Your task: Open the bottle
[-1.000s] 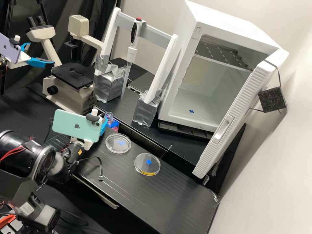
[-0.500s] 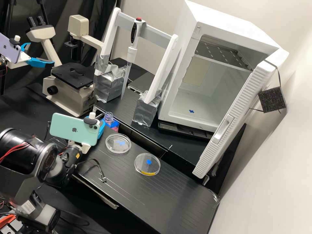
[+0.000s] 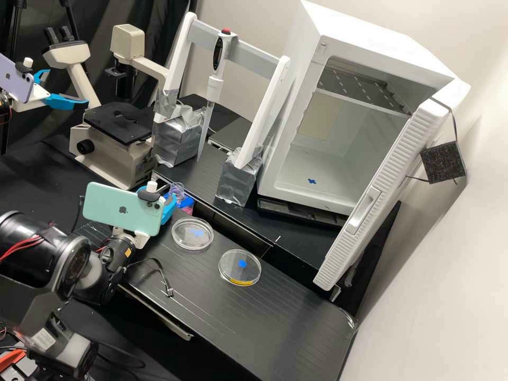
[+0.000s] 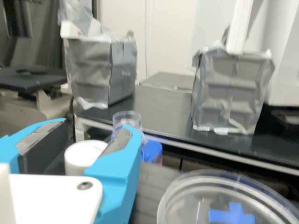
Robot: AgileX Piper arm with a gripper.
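The gripper (image 3: 169, 205) stands behind the green phone at the left end of the bench in the high view. In the wrist view the gripper (image 4: 96, 129) is open, and the white round cap (image 4: 83, 155) of the bottle shows between and beyond its blue fingers. One finger partly covers the cap, and whether either touches it I cannot tell. The bottle's body is hidden. Farther back, a clear round-mouthed vessel (image 4: 127, 119) stands beside a blue block (image 4: 152, 150). The same vessel (image 3: 177, 189) is near the fingers in the high view.
Two clear dishes with blue marks, one nearer (image 3: 192, 233) and one farther right (image 3: 240, 268), lie on the black bench (image 3: 296, 317). Behind are a microscope (image 3: 119, 124), a pipette stand on taped blocks (image 3: 238, 177) and a white cabinet (image 3: 286, 174) with its door open.
The gripper has shifted slightly left and down in the high view, then a little back to the right. More blue shows on both sides of the phone's mount, as its fingers have spread.
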